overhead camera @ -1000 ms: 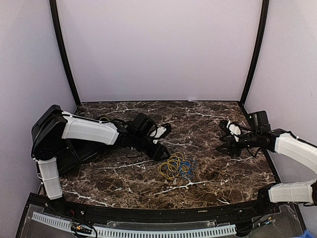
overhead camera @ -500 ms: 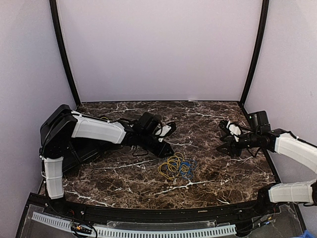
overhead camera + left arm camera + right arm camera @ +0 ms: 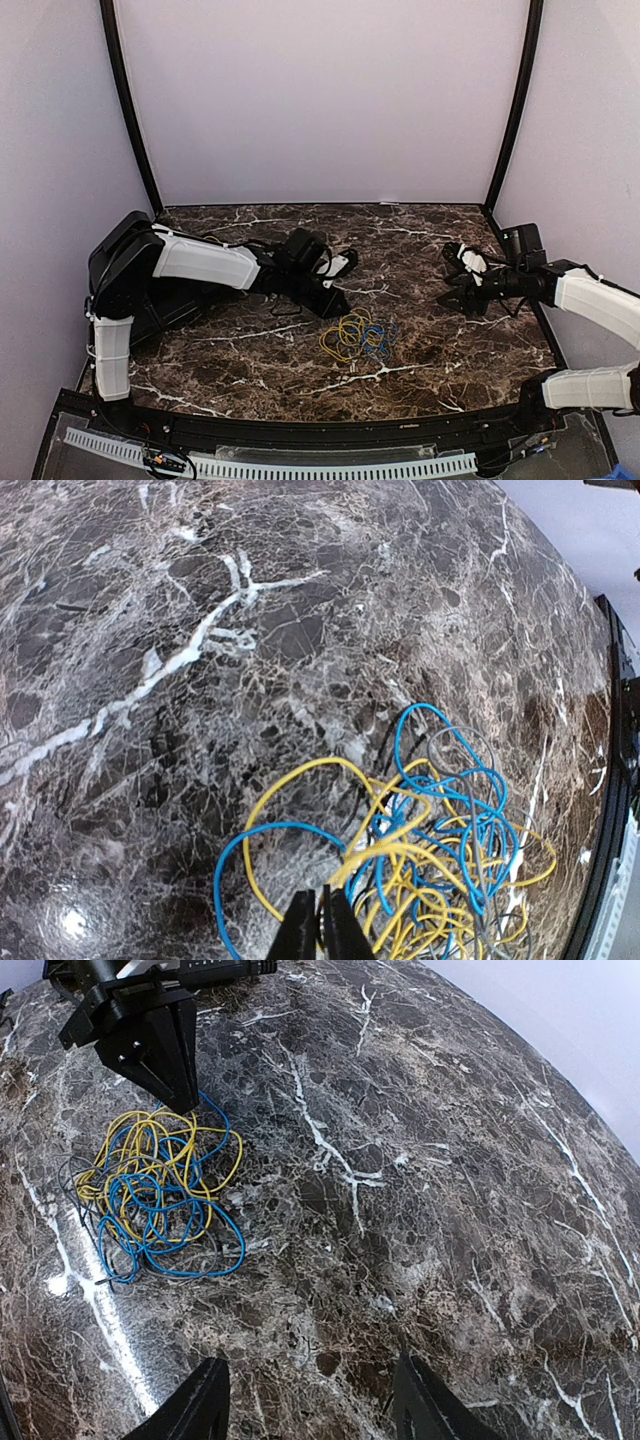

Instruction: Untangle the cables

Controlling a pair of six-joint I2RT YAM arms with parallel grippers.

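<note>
My left gripper (image 3: 320, 932) is closing on a yellow cable at the edge of the tangle; my right gripper (image 3: 310, 1395) hangs open, well apart.

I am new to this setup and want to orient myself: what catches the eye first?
A bright tangle of yellow and blue cables lies near the middle of the dark marble table. The left gripper is closing on a yellow cable at its edge; the right gripper hangs open, well apart at the right.
</note>
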